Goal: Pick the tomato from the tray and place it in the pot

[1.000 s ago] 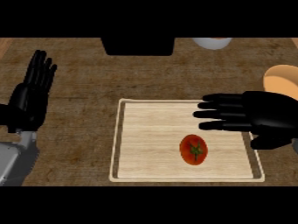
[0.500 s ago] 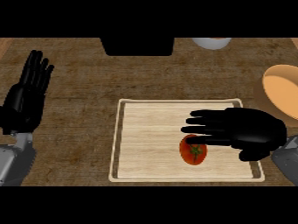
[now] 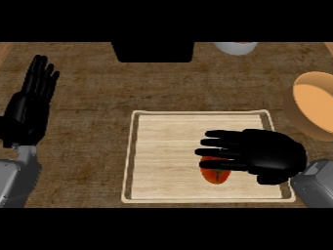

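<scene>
A red tomato (image 3: 215, 175) lies on the pale wooden tray (image 3: 161, 146), toward its lower right. My right hand (image 3: 259, 154) is over the tomato, palm down, fingers straight and pointing left, covering the tomato's upper part. Whether the fingers touch it is unclear. The tan pot (image 3: 322, 106) with an orange inside stands at the right edge, beyond the tray. My left hand (image 3: 28, 107) rests open at the left edge, fingers up.
A black box-like object (image 3: 155, 51) sits at the back centre. A white bowl (image 3: 235, 47) is at the back, right of it. The counter is dark wood-grain, with a lighter strip at the far left.
My right hand has moved down and toward me across the tray, from beside the tomato's upper right to over it. The pot is now more exposed. The left hand has moved slightly to the left.
</scene>
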Motion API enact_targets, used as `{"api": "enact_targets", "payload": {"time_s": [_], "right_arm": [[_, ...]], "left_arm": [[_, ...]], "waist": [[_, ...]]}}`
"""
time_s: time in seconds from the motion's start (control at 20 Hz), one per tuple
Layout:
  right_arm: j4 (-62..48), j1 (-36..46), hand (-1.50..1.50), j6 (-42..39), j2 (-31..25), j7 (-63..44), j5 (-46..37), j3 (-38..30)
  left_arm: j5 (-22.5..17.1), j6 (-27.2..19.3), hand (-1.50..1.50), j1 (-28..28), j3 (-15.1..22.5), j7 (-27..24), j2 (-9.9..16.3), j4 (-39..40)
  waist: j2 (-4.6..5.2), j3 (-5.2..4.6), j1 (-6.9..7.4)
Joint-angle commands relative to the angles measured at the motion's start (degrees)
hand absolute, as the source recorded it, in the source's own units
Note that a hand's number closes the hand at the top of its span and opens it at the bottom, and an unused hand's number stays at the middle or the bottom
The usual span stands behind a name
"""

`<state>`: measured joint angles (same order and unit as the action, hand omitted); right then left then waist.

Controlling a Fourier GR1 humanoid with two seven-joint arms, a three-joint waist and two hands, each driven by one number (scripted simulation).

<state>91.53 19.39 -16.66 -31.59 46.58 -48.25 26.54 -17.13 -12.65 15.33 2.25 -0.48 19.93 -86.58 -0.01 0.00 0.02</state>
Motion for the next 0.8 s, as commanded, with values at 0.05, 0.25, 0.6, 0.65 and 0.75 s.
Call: {"api": "enact_targets", "payload": {"time_s": [0.05, 0.25, 0.6, 0.65, 0.75], "right_arm": [[-1.33, -2.54, -1.5, 2.63, 3.57, -2.44, -6.6, 0.83], [-10.73, 1.88, -1.5, 2.76, 8.66, 0.13, -9.29, -0.51], [-5.77, -3.61, -1.5, 2.8, 10.77, 2.34, -13.35, -0.62], [-9.33, -0.27, -1.5, 1.74, 13.86, 0.53, -14.36, 1.13], [-15.1, 1.23, -1.5, 4.71, 15.72, 2.11, -16.22, 0.36]], "left_arm": [[2.07, -2.45, 0.0, 2.45, -0.81, 4.54, -0.87, -2.81], [3.08, 0.45, 0.0, -1.94, -1.23, 0.03, -2.9, -1.87], [5.78, 1.43, 0.0, -2.16, -1.94, 0.51, -5.36, -2.33], [3.05, 3.01, 0.0, 2.63, -4.9, 4.43, -2.37, -0.92], [5.17, 1.48, 0.0, 0.28, -3.35, 3.77, -4.34, -2.73]], "waist": [[-0.03, 0.02, 0.0], [0.07, 0.0, 0.35], [-0.01, -0.01, -0.03], [0.05, 0.0, 0.08], [0.06, 0.01, 0.28]]}}
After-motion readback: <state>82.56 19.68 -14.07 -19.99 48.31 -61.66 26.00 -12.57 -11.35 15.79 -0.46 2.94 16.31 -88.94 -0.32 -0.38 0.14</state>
